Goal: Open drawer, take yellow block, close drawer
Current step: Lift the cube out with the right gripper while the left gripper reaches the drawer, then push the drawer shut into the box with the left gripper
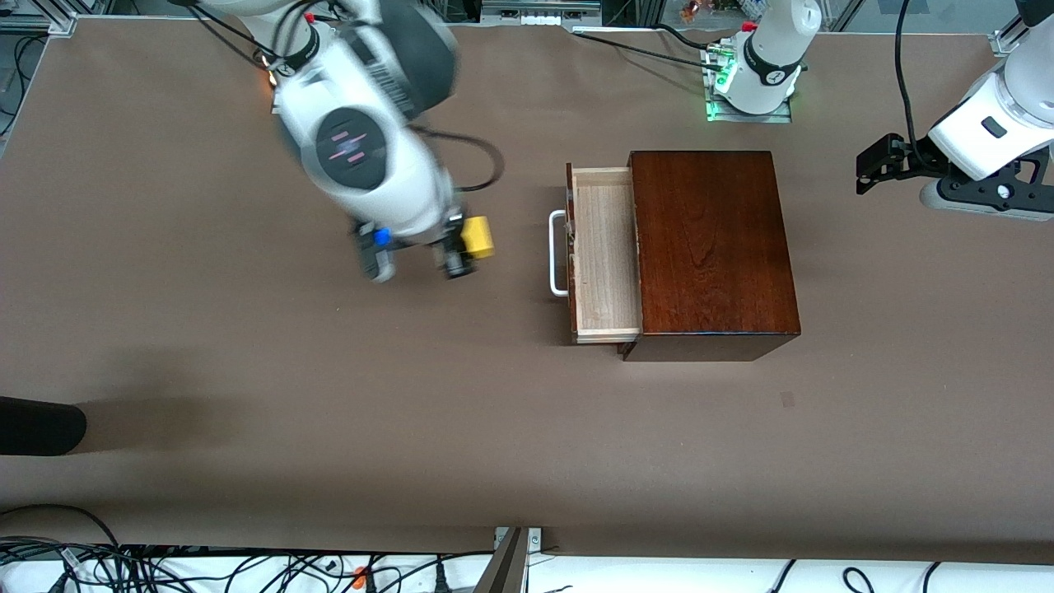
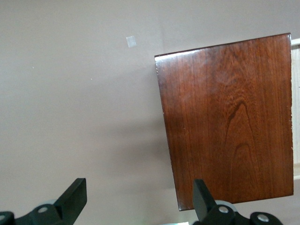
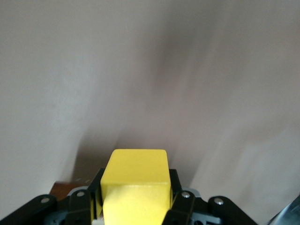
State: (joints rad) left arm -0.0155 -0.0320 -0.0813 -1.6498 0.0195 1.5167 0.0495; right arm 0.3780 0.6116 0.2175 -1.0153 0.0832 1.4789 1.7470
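The yellow block [image 1: 478, 236] is up in the air, clamped in my right gripper [image 1: 471, 245] over the bare tabletop, off the handle end of the drawer. In the right wrist view the yellow block [image 3: 136, 180] fills the space between the black fingers of the right gripper [image 3: 136, 187]. The drawer [image 1: 605, 255] stands pulled out of the dark wooden box [image 1: 712, 247], its pale interior bare and its white handle [image 1: 558, 253] toward the right arm's end. My left gripper [image 1: 866, 171] waits open over the table at the left arm's end, with the left gripper [image 2: 139, 192] holding nothing beside the box [image 2: 229, 122].
A dark rounded object [image 1: 41, 426] juts in at the table's edge near the front camera, at the right arm's end. A small pale patch [image 1: 788, 399] lies on the table nearer the camera than the box. Cables run along the front edge.
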